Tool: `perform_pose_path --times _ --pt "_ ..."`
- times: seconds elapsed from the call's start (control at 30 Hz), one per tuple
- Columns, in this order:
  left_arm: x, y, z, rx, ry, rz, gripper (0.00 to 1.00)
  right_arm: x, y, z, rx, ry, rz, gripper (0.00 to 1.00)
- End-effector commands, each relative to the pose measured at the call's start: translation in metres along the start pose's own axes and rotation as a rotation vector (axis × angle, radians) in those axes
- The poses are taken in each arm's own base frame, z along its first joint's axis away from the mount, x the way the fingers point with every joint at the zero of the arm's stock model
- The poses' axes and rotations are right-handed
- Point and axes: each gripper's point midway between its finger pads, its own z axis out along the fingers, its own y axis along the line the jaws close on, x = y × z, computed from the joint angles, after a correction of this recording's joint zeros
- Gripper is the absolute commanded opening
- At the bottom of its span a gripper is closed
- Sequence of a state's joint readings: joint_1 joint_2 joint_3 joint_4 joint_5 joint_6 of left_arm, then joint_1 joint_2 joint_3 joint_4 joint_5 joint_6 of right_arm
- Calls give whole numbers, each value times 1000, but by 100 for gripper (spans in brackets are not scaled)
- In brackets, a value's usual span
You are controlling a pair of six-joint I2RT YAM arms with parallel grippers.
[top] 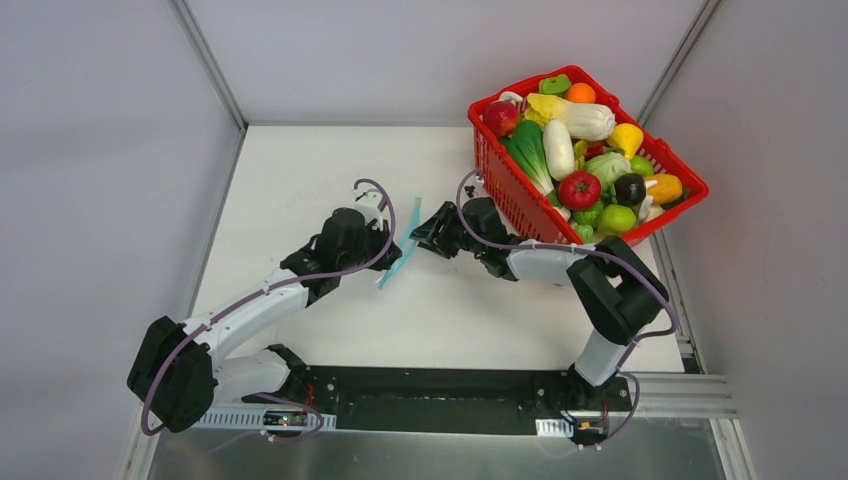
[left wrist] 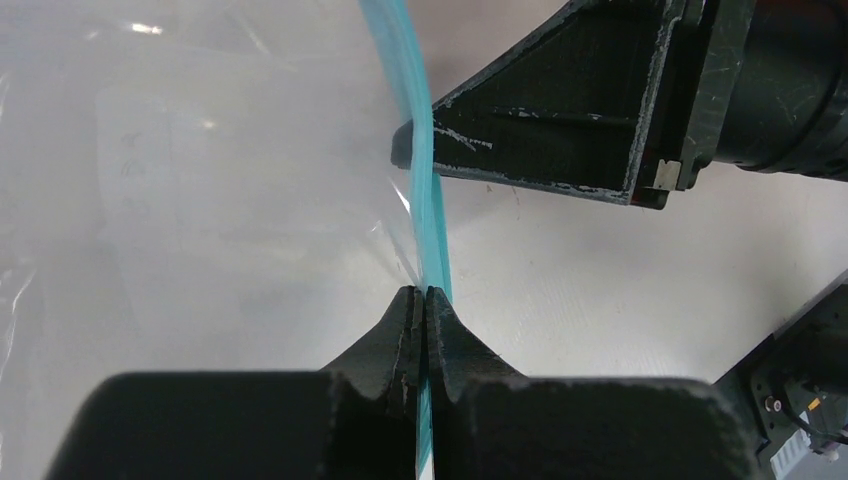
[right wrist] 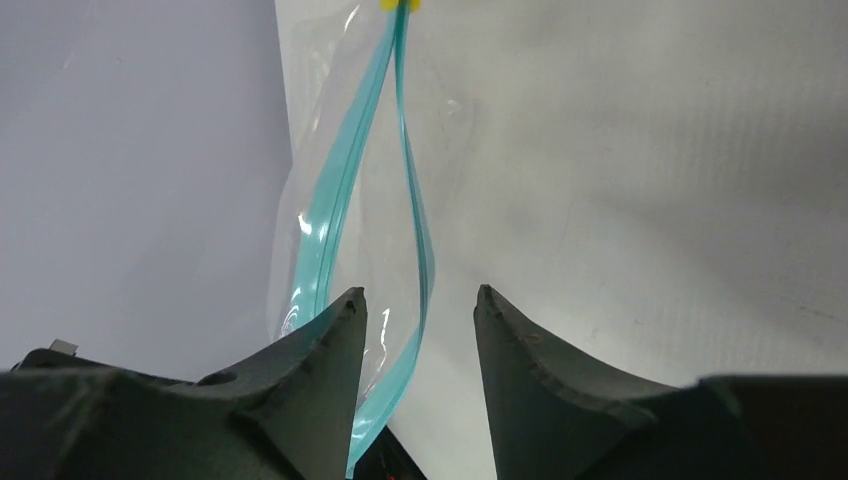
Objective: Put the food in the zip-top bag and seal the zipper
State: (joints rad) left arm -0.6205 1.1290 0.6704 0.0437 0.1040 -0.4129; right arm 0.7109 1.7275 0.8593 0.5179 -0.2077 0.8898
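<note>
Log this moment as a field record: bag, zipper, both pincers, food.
bag: clear zip-top bag, between the two pincers, no food seen inside
zipper: teal, its two strips parted, unsealed
left pincer: shut on the zipper
right pincer: open, one zipper strip passing between its fingers
food: piled in the red basket, far right of the table

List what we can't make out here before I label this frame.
Bag outline and contents: top view, clear plastic lost against white table; wrist views crop it.
Yellow bit at zipper end: right wrist view, cut by top edge.
Basket lower layers: top view, piled food covers them.
</note>
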Motion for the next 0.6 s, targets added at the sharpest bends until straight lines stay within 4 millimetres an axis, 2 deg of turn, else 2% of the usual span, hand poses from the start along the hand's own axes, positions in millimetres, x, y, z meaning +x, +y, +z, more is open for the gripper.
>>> perform_pose_path --times 0.0,0.07,0.17,0.23,0.4,0.43,0.47,0.53,0.57 --pt "-1 -6 -2 33 -8 -22 0 -2 41 -9 -126 29 -20 48" --pt "-4 -10 -3 55 -16 -19 0 2 36 -5 -113 51 -10 46" --pt "-4 -12 -4 64 -10 -12 0 3 31 -1 -99 52 -5 36" --pt "-3 -11 -4 58 -6 -14 0 -1 33 -4 -104 36 -25 24" --pt "-3 -2 -5 5 -16 -27 0 -7 35 -13 -69 0 -113 0" --pt "-5 -1 -6 -8 -17 -29 2 -8 35 -16 -60 -3 -127 0" --pt "-12 -1 -6 -18 -21 -20 14 -7 37 -20 -50 -8 -149 0" --pt "-13 -2 -7 -31 1 -1 34 -5 40 -23 -45 -10 -156 0" --pt "-15 -3 -8 -40 7 17 40 -5 41 -24 -43 -9 -152 0"
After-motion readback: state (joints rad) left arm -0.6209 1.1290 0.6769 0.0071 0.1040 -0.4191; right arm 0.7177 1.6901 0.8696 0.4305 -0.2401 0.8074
